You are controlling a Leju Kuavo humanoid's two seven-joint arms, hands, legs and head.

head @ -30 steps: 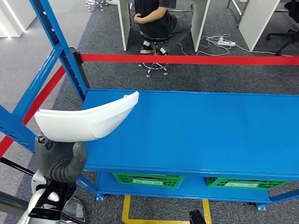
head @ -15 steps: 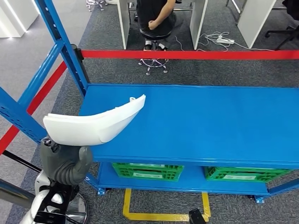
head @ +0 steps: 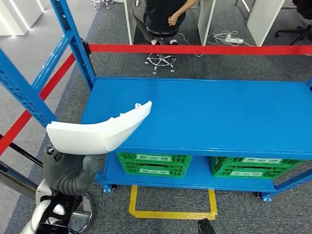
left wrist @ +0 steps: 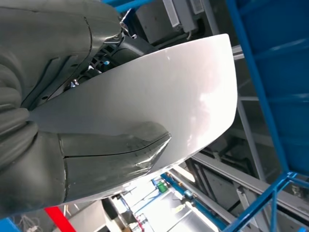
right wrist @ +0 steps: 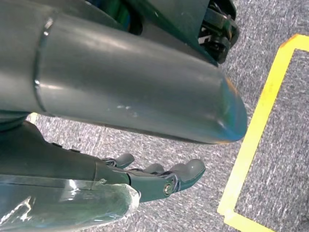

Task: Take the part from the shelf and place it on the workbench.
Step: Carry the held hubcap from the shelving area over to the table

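My left hand [head: 68, 173] grips a long curved white plastic part [head: 101, 129] at the lower left of the head view. The part's narrow tip reaches over the near left corner of the blue shelf [head: 221, 114]. In the left wrist view the white part [left wrist: 164, 96] lies across my left hand [left wrist: 43, 145], whose thumb presses along its underside. My right hand [right wrist: 153, 176] hangs down over the grey carpet with its fingers loosely extended and nothing in them.
Green crates [head: 154, 163] sit on the lower shelf under the upper one. Blue rack uprights [head: 29, 90] stand at the left, and a red barrier tape [head: 198, 49] runs behind. A person sits on a stool [head: 162, 19] beyond. Yellow floor marking [head: 169, 212] lies below.
The whole view has shifted: the shelf now sits higher in the picture. The white part stays in my left hand, its tip reaching less far over the shelf.
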